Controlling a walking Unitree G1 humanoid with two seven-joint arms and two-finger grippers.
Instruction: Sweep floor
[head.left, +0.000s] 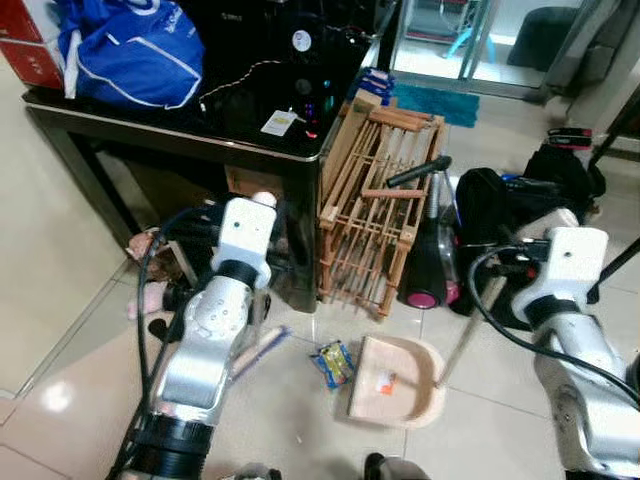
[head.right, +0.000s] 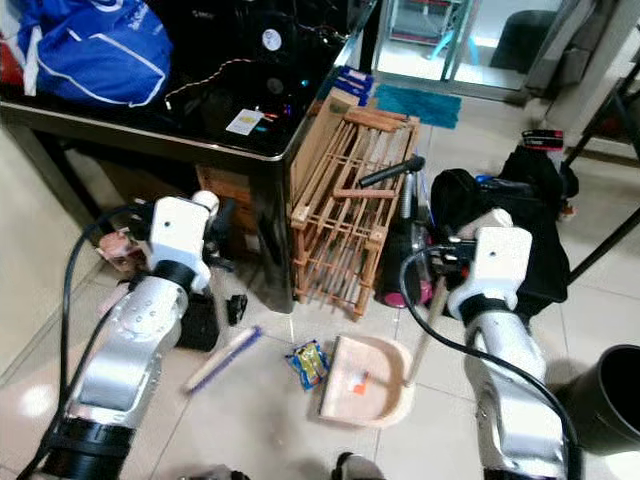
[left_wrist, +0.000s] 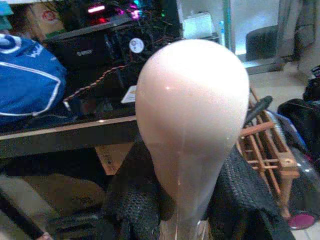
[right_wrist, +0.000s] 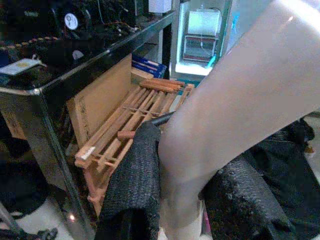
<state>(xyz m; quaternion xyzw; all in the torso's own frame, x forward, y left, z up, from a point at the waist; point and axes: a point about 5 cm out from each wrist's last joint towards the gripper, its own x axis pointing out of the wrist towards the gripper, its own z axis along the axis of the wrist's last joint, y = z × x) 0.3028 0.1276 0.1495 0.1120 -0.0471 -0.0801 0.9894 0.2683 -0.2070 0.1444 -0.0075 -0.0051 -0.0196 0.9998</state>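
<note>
left gripper (left_wrist: 175, 220): black fingers (left_wrist: 131, 200) pressed on either side of the broom handle (left_wrist: 192, 125), clamped just below its rounded pale top. handle running down and forward from the left wrist; broom head (head.right: 222, 358), pale blue-violet, lying on the tile floor (head.right: 270, 420) just left of the wrapper.

right gripper (right_wrist: 180, 200): fingers (right_wrist: 132, 195) pinching the dustpan handle (right_wrist: 235, 110), same pale plastic. stick slanting from the right wrist down and leftward to the dustpan (head.left: 400, 385).

dustpan: flat on the tiles in front of the robot, between the two arms, open edge facing the robot's left. small orange scrap (head.left: 384, 380) already inside.

litter: crumpled blue-and-yellow wrapper (head.left: 333, 362) on the floor, just beside the open edge, apart from it by a narrow gap.

key relation: wrapper between broom head and pan mouth, all three roughly in one line across the floor, left to right. broom head's long axis diagonal, not square to the pan edge. left arm nearer the wrapper; likely a short rightward stroke, with the pan kept flat by the right arm.

surroundings: black table (head.left: 180, 135) with blue bag (head.left: 130, 50) ahead on the left; wooden rack (head.left: 375, 215) leaning at its corner; black bags (head.left: 520, 210) on the right.
</note>
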